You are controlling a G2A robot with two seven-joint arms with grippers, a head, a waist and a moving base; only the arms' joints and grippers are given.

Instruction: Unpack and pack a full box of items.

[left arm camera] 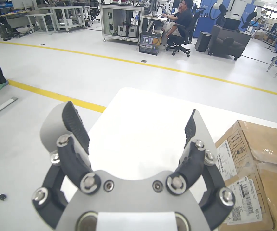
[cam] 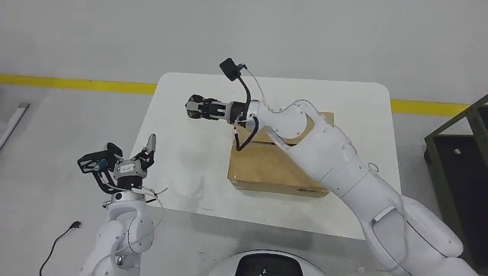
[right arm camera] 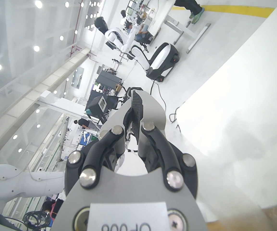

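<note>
The brown rectangular cardboard box (cam: 268,174) is seen closed on the white rounded desk (cam: 187,135), so unpacking is judged not yet begun, with the left gripper (left arm camera: 131,111) held spread and the right gripper (cam: 194,108) pressed together, both empty.

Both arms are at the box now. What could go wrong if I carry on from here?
1. The right arm reaches over the cardboard box and may knock or drag it when moving.
2. The right tool is shut and empty above the table; it needs opening before any grasp.
3. The left tool is open near the table's edge and could clip it going in.
</note>
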